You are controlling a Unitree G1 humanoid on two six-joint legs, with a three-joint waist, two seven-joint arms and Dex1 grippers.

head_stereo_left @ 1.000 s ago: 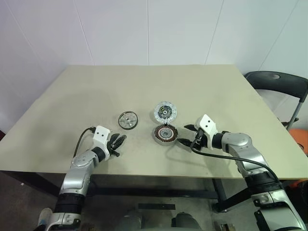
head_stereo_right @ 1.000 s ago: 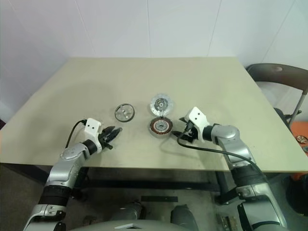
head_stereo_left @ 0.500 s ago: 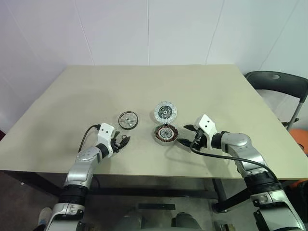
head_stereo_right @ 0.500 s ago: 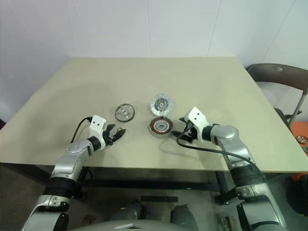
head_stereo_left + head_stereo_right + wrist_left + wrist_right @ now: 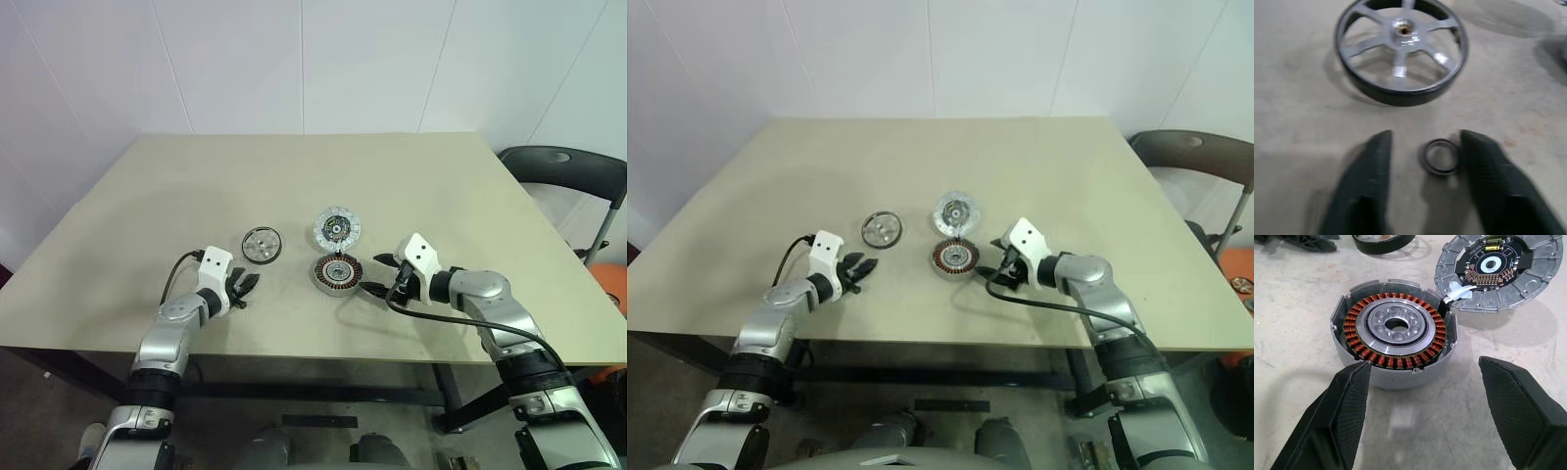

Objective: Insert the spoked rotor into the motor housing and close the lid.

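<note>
the spoked rotor (image 5: 1401,49), a silvery wheel with slim spokes and a dark rim, is seen flat on the bench (image 5: 196,196), left of the motor housing (image 5: 1395,335) with its copper coils. the lid (image 5: 1496,271) lies just behind. the left gripper (image 5: 1422,156), advanced toward the rotor since a second ago, is parted around a small ring (image 5: 1440,156). the right gripper (image 5: 1425,382) is held wide, empty.

The left tool's fingers (image 5: 1369,181) show blurred, and the lid (image 5: 1496,271) is cut off at the frame's edge.
</note>
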